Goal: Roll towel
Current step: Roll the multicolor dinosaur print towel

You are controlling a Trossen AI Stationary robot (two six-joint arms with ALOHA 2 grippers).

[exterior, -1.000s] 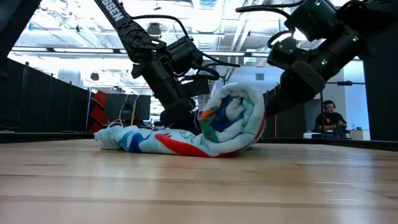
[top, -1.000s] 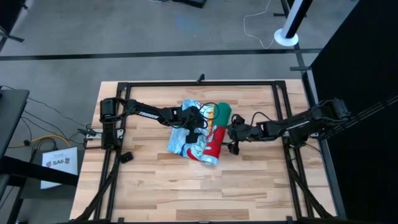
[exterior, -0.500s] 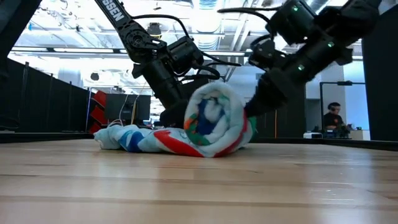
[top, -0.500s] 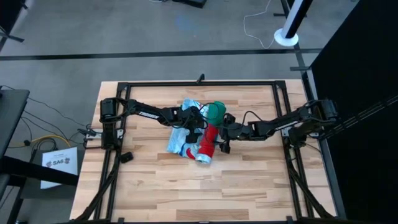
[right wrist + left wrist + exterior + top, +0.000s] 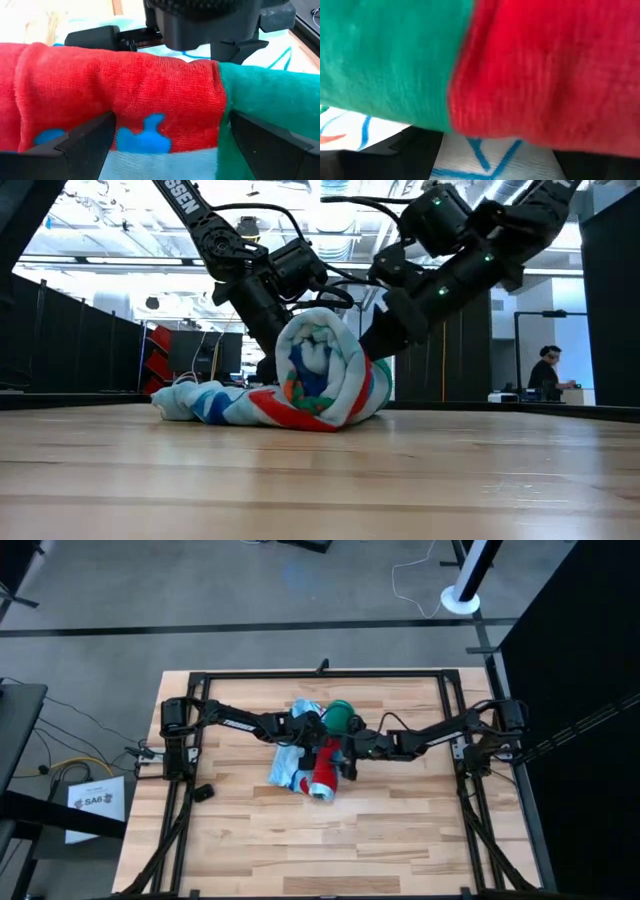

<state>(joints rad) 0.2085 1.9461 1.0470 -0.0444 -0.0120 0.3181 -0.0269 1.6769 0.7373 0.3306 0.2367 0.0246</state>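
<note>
Here the towel (image 5: 322, 762) roll lies between both grippers, its axis across them; right gripper (image 5: 350, 757) spread open behind it, left gripper (image 5: 312, 738) fingers unclear.

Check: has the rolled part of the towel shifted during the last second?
Yes. The towel roll moved toward the left arm's side of the table frame, pushed by the right hand.

1. Left gripper (image 5: 312, 736) is jammed against the towel (image 5: 322, 762) roll, so from above you can't tell how its fingers sit.
2. Left wrist view is mostly close-up towel (image 5: 470, 65), blurry, cut off on every side.
3. Right gripper (image 5: 372, 345) disappears behind the roll (image 5: 320, 375) in the low view.
4. Person (image 5: 548, 370) far behind the counter (image 5: 320, 480) is too small to make out.
</note>
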